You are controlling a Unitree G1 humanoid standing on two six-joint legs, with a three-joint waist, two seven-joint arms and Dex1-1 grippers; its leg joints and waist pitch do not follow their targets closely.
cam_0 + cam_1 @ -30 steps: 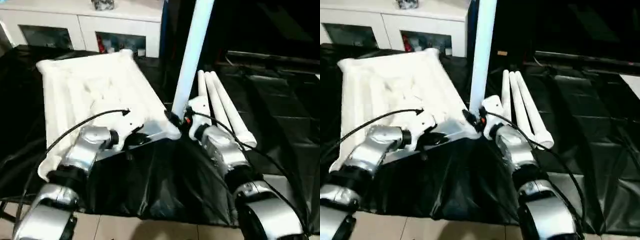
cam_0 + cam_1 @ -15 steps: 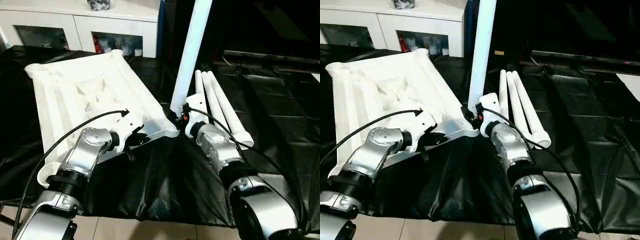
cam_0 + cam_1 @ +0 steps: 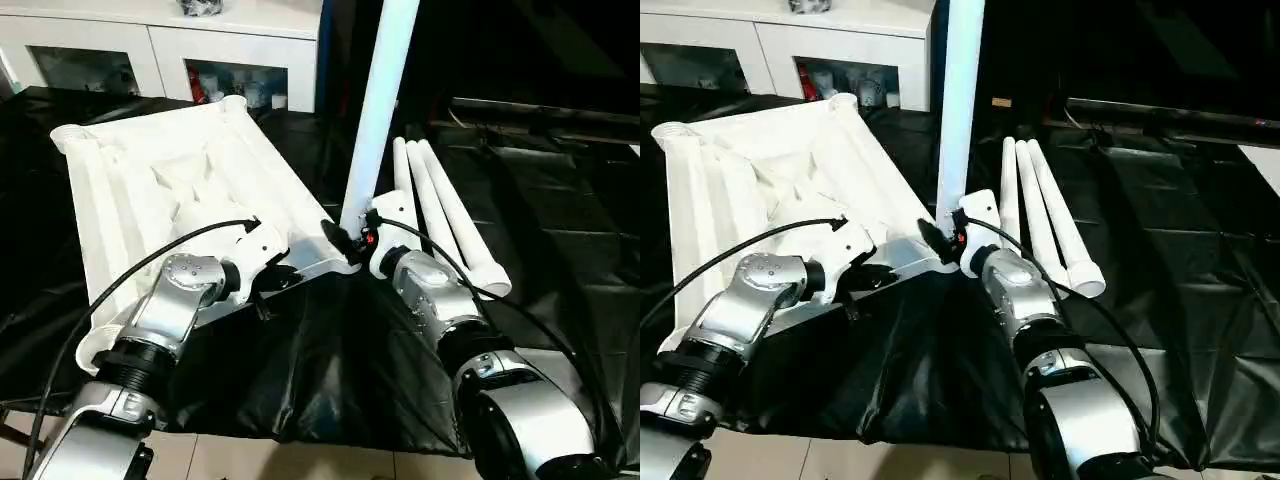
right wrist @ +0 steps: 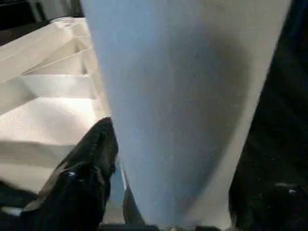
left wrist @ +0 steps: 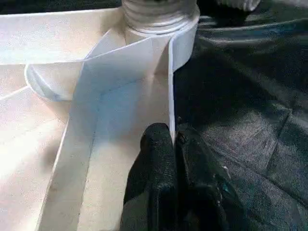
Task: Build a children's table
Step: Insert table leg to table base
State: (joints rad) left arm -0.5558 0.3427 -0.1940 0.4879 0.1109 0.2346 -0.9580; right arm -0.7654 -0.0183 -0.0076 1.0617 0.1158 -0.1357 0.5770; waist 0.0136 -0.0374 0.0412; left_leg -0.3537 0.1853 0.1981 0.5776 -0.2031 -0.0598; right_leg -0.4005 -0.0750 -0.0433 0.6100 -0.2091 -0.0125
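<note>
The white tabletop [image 3: 170,190] lies underside up on the black sheet, its raised rim and corner sockets showing. One white leg [image 3: 375,110] stands upright in the near right corner socket [image 5: 161,14]. Three more legs [image 3: 440,200] lie side by side to the right of the tabletop. My left gripper [image 5: 174,139] is shut on the tabletop's rim just short of that corner. My right gripper [image 3: 350,235] is at the foot of the upright leg, open, with one black finger [image 4: 91,159] standing off the tube's side.
A black sheet [image 3: 330,350] covers the work surface and drapes over its near edge above the tiled floor [image 3: 300,460]. A white cabinet [image 3: 160,40] with glass doors stands behind the tabletop. Dark folds of sheet spread to the right.
My right gripper's jaws have spread away from the upright leg, one finger swinging out to the left. The left gripper keeps its hold on the rim. The camera shifted a little.
</note>
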